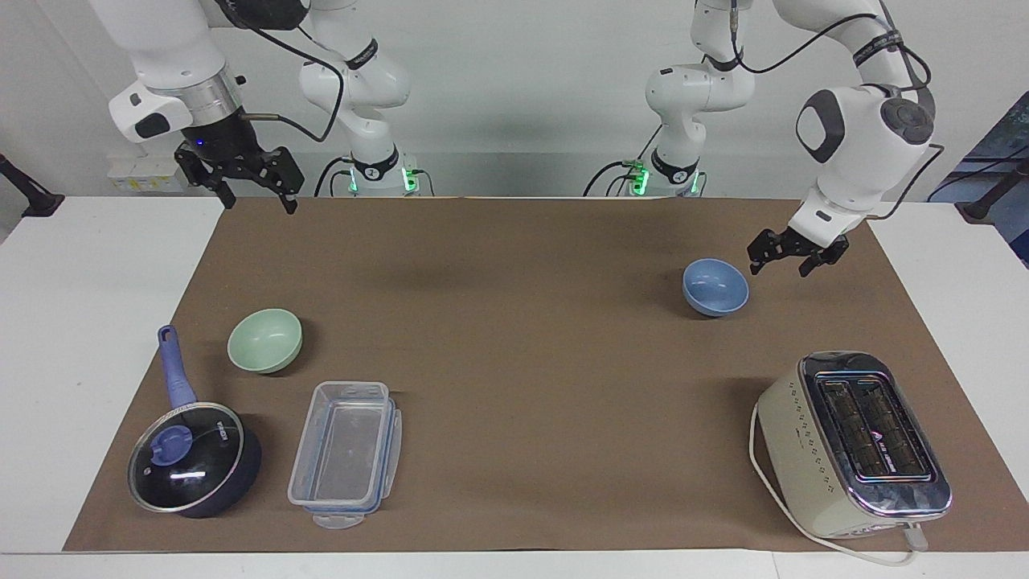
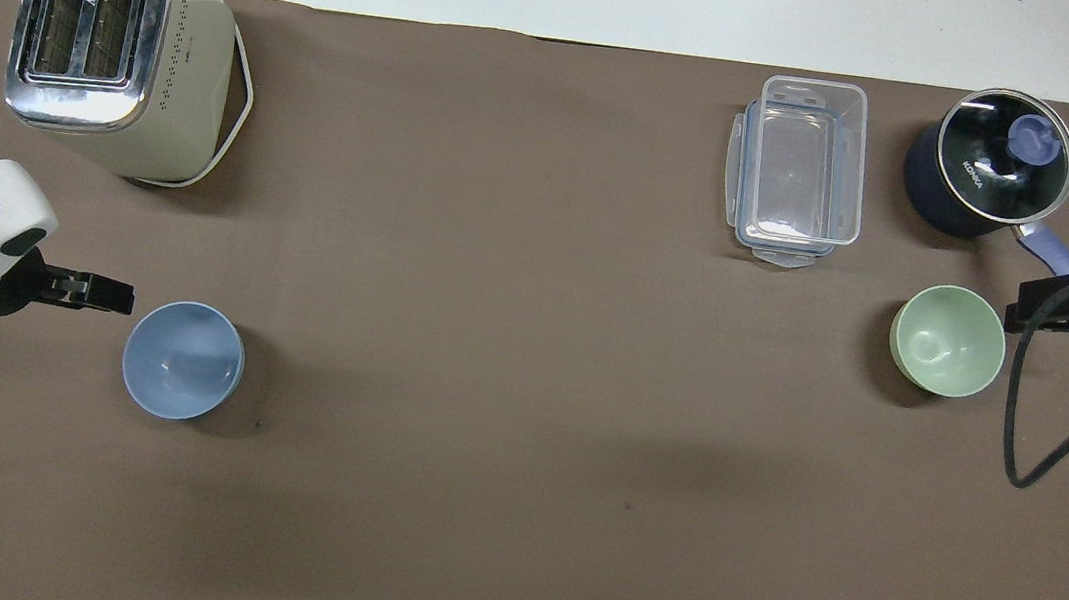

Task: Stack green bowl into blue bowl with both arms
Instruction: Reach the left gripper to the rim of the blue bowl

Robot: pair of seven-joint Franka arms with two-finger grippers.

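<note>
The green bowl [image 1: 264,340] [image 2: 948,340] sits upright on the brown mat toward the right arm's end. At the left arm's end stands the blue bowl [image 1: 715,286] [image 2: 182,360], also upright with nothing in it. My left gripper [image 1: 778,269] [image 2: 107,294] is open and hangs well above the blue bowl's rim and to its side, not touching it. High above the mat, my right gripper [image 1: 259,205] [image 2: 1016,313] is open and holds nothing; from overhead it covers the pot's handle beside the green bowl.
A cream toaster [image 1: 852,442] [image 2: 111,40] stands farther from the robots than the blue bowl. A clear lidded container [image 1: 346,454] [image 2: 799,169] and a dark pot with a blue handle [image 1: 193,470] [image 2: 988,165] lie farther out than the green bowl.
</note>
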